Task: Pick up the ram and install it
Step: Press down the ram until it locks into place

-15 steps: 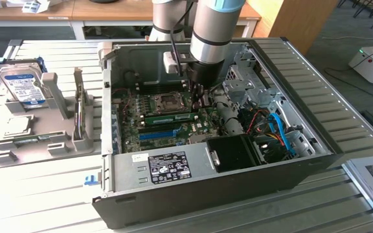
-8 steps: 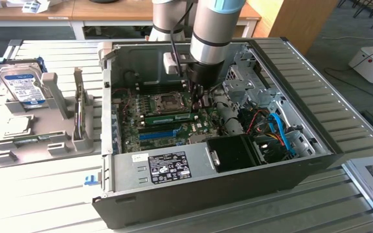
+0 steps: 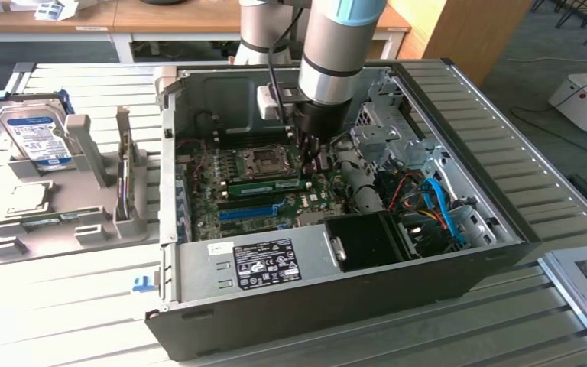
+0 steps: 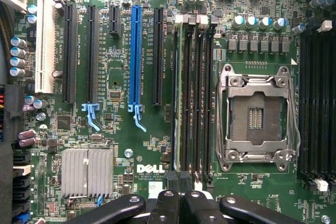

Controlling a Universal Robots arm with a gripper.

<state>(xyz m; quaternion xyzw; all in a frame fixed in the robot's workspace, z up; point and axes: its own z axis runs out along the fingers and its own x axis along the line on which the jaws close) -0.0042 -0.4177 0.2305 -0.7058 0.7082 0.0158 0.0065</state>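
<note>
The arm reaches down into the open computer case (image 3: 497, 229), with the gripper (image 3: 309, 157) low over the motherboard (image 4: 121, 129), just beside the empty processor socket (image 4: 255, 114). In the wrist view the gripper (image 4: 181, 203) has its fingers (image 4: 167, 205) drawn close together with nothing between them. The ram (image 3: 265, 184) sits on edge in a memory slot, on the exterior view's left of the gripper and nearer than the socket. In the wrist view the ram (image 4: 184, 93) stands in the row of black slots between the socket and the blue slot (image 4: 136, 51). A hard drive (image 3: 37, 138) stands in a grey holder (image 3: 79, 222) on the exterior view's left of the case.
</note>
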